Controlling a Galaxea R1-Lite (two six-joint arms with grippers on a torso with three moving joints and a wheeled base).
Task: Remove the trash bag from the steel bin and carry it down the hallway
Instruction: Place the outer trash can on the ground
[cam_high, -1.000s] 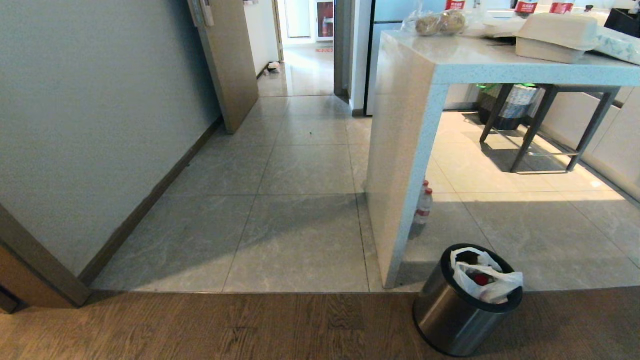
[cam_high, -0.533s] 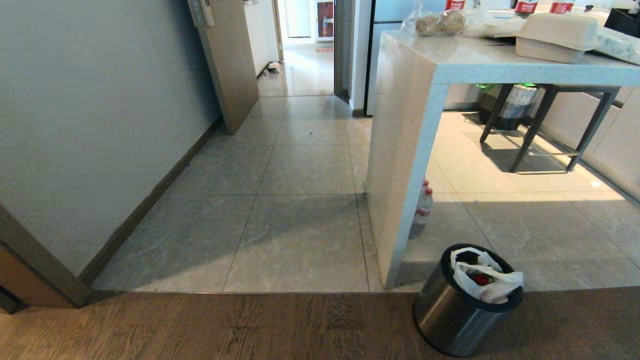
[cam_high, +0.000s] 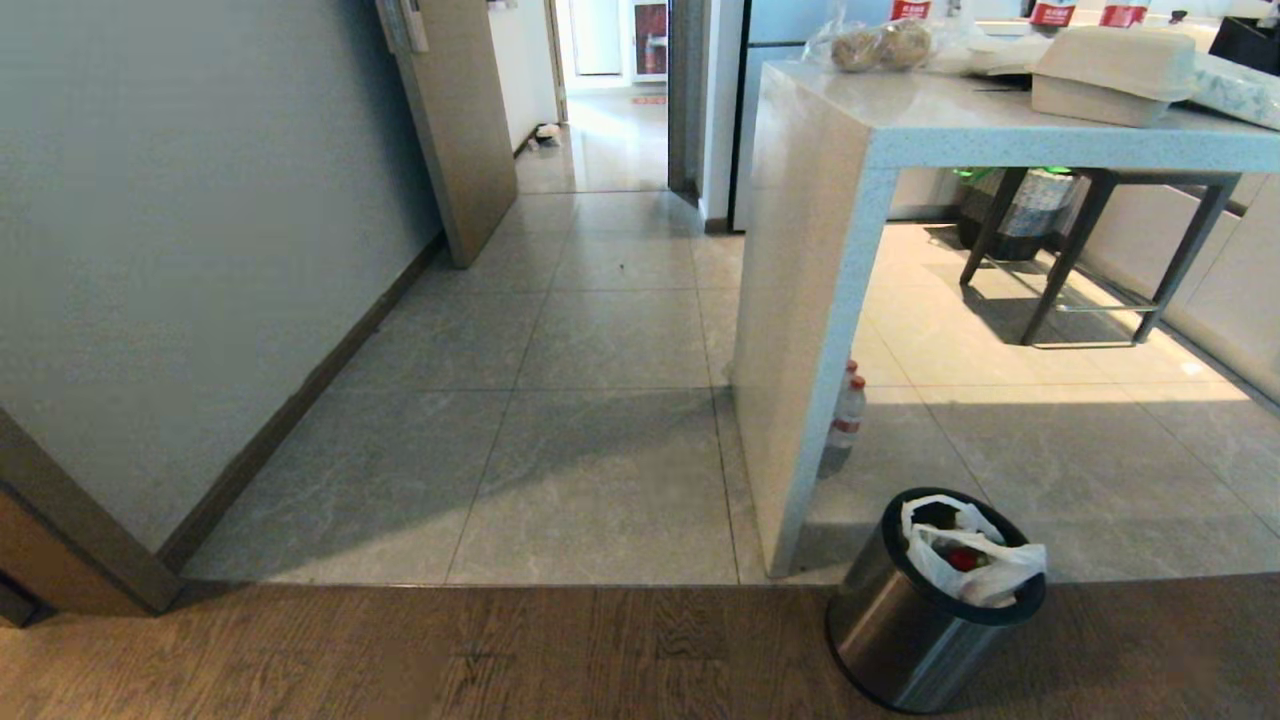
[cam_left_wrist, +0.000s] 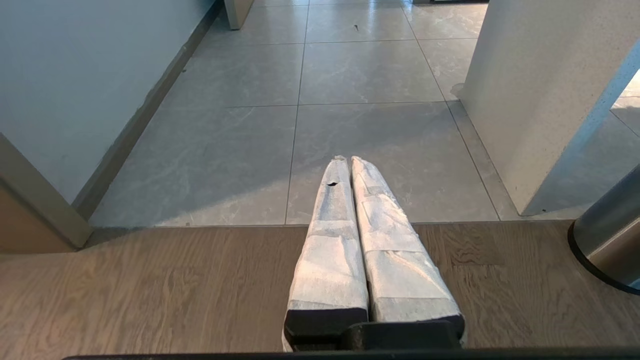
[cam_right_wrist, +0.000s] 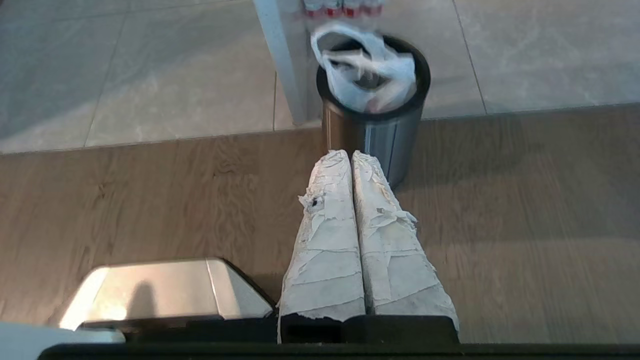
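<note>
— Right, where's the trash bag (cam_high: 968, 563)?

— Sitting inside the steel bin (cam_high: 915, 625), near right, on the wood floor (cam_high: 500, 655) just beside the bench (cam_high: 800, 330) leg.

— And my grippers?

— The right gripper (cam_right_wrist: 351, 156) has its fingers pressed together, holding nothing, pointing toward the bin from the near side. The left gripper (cam_left_wrist: 348, 160) is likewise closed up, empty, over the floor's edge.

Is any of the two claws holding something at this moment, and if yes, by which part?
Nothing is held. The right claw and the left claw are both shut and empty; the thin white plastic trash bag sits untouched in the round brushed-steel bin.
</note>
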